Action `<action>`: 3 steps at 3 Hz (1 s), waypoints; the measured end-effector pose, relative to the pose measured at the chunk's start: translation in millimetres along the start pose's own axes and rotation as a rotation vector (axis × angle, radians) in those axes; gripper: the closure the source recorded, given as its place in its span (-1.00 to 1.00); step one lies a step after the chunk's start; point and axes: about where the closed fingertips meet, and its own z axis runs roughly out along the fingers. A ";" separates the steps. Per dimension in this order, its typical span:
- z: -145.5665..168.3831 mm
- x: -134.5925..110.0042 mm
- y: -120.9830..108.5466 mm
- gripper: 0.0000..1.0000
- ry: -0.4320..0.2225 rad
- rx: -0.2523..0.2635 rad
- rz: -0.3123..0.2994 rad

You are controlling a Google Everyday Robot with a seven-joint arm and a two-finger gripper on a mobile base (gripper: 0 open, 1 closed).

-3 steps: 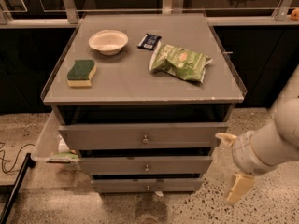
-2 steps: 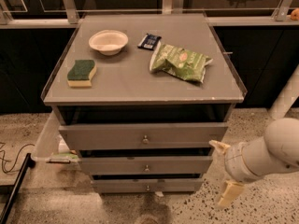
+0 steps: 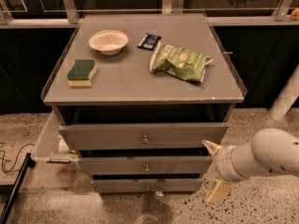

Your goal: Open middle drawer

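On the cabinet top (image 3: pixel 131 85) you have, from the left, a green-and-yellow sponge (image 3: pixel 81 73), a white bowl (image 3: pixel 108 41), a small dark packet (image 3: pixel 149 41) and a green snack bag (image 3: pixel 180 62). Below it, the middle drawer (image 3: pixel 117 165) sits between the taller front (image 3: pixel 103 136) and the narrowest one (image 3: pixel 121 186), knob at centre. Your gripper (image 3: pixel 214 169) hangs just beside that drawer's right end, its fingers spread wide and holding nothing.

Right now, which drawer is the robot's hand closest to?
The middle drawer, between the taller top drawer and the smallest bottom drawer. The open gripper hangs beside its right end, level with its front.
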 end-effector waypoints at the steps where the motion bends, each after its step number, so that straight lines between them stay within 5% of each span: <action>1: -0.4 -2.4 2.6 -1.00 -0.018 0.002 -0.003; 3: 53.2 4.9 5.0 -1.00 -0.118 0.057 -0.012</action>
